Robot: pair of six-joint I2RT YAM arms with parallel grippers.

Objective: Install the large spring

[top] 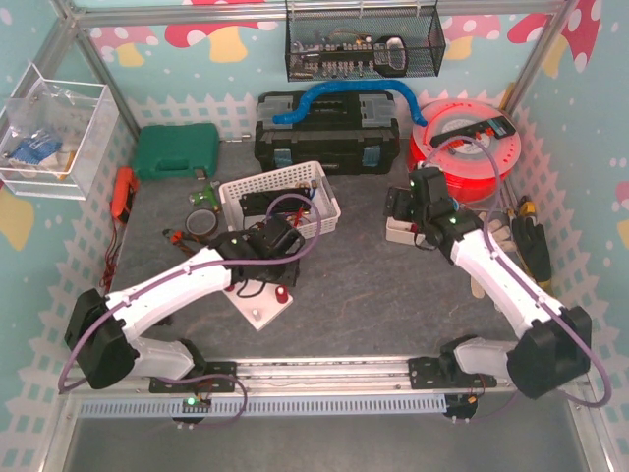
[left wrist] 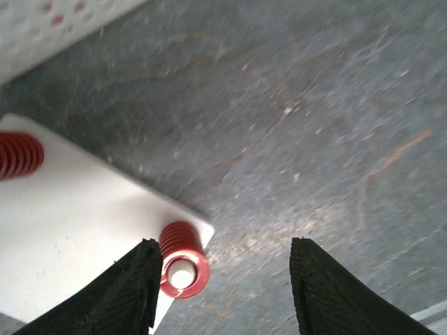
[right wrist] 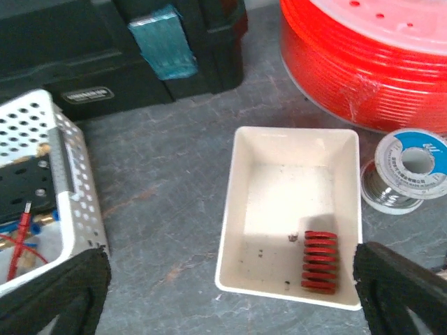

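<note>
Spring check: the pegged spring (left wrist: 183, 262) stands upright over a white peg (left wrist: 181, 273) at the right corner of the white plate (left wrist: 77, 230). The plate lies on the counter (left wrist: 293, 125) in front of the left arm.

Your left tool (left wrist: 225, 286) hovers over that corner with its jaws partly apart, gripping nothing. One finger (left wrist: 129, 293) is well above the coil and not touching it. The other finger is well clear, over bare counter.

A second spring (left wrist: 17, 155) sits at the plate's edge, cut off by the frame. You can't judge from here which of the two is bigger.

Your right tool (right wrist: 230, 296) is spread wide and empty, hanging over the near rim of the white bin (right wrist: 234, 209). A loose spring (right wrist: 319, 262) lies flat in that bin's near-right corner.

A solder spool (right wrist: 412, 167) sits just right of the bin, with an orange tubing reel (right wrist: 363, 56) beyond it. A perforated basket (right wrist: 77, 181) is to the bin's left.
</note>
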